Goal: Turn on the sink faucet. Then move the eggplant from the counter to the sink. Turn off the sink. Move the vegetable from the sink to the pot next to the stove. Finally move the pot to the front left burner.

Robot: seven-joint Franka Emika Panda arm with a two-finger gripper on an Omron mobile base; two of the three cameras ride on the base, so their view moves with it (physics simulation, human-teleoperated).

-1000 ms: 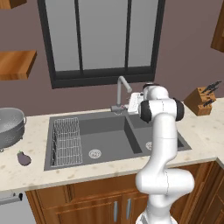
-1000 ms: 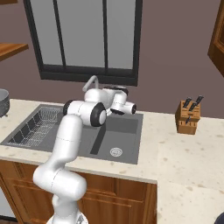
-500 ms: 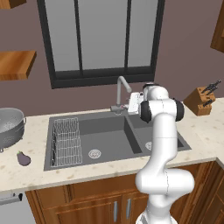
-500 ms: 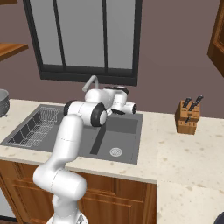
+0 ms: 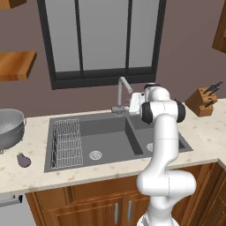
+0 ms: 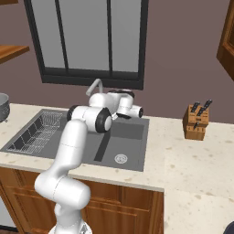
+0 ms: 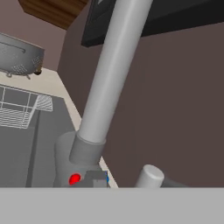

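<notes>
You have: beige counter (image 5: 31, 164), dark double sink (image 5: 106, 139), eggplant (image 5: 24, 160) left of it (beside colander (image 5: 9, 127)). Gripper (image 5: 131, 106) at faucet (image 5: 122, 93); jaws together, previously wide.

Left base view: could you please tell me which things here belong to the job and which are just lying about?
Job: faucet, eggplant, sink, counter.
Lying about: colander, dish rack, knife block, wall shelf.
</notes>
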